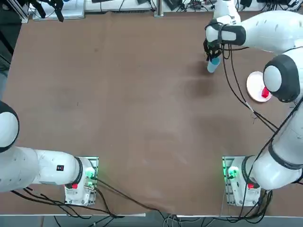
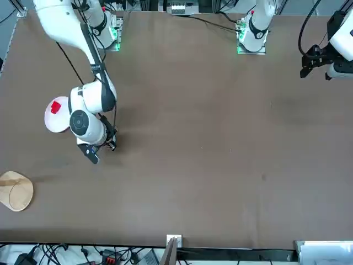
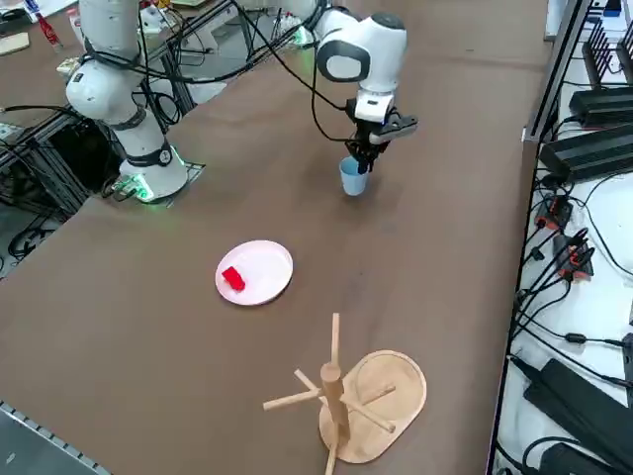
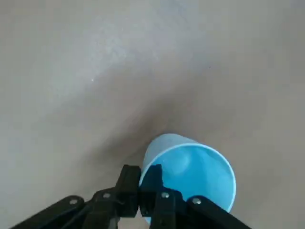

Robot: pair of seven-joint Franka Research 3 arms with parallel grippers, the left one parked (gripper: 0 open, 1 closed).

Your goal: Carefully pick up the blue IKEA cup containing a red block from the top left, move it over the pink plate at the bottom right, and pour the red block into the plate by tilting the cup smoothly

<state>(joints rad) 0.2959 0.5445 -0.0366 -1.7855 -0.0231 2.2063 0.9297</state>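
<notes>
Wrist view: right end effector [image 4: 147,187] pinches the rim of the blue IKEA cup [image 4: 190,177]; interior empty. Side view: cup upright, near the surface [image 3: 198,376]. Red block [image 3: 233,279] lies on the pink plate [image 3: 265,259], well apart. Wooden rack [image 3: 346,394] stands nearer the camera.

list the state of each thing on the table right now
blue cup: upright, empty, rim pinched by the gripper
red block: lying on the plate
pink plate: flat on the table, holding the block
right gripper: shut on the cup's rim
wooden rack: standing, nothing hung on it
</notes>
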